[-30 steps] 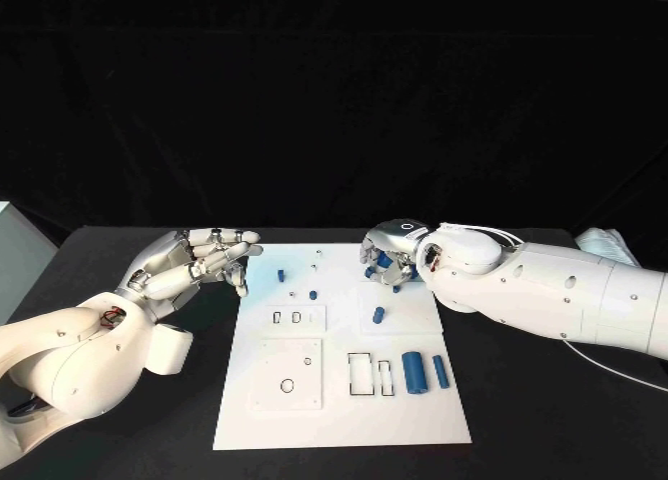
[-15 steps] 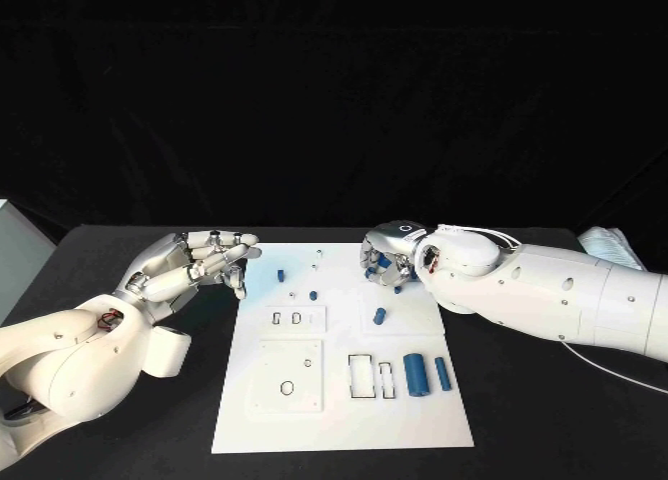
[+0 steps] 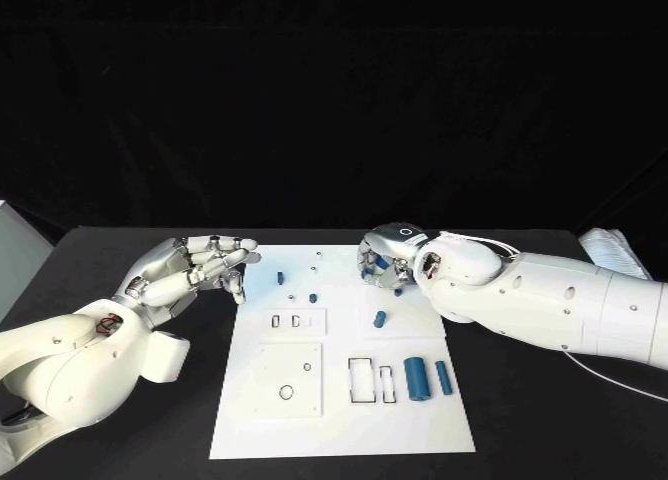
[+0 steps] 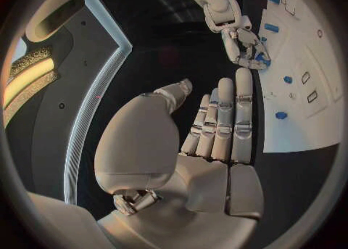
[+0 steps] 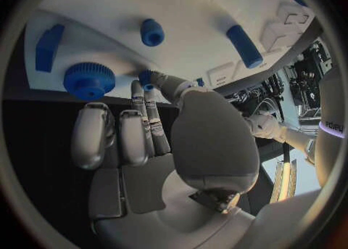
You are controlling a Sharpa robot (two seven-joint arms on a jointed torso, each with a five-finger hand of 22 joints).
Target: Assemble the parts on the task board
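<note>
We see a white task board [image 3: 344,400] on a black table [image 3: 536,420], dotted with small blue parts [image 3: 418,374]; a blue toothed wheel [image 5: 89,80] shows in the right wrist view. Our arms are white, the left hand [image 3: 197,264] and right hand [image 3: 386,258] silver, the latter banded dark at the wrist

Black table [image 3: 118,250] under board; pale crumpled object [image 3: 611,245] at far right table edge.

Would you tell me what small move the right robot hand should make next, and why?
Probably lift the small blue part at its fingertips: the right robot hand hovers over the white task board's far edge, fingertips gripping that part.
</note>
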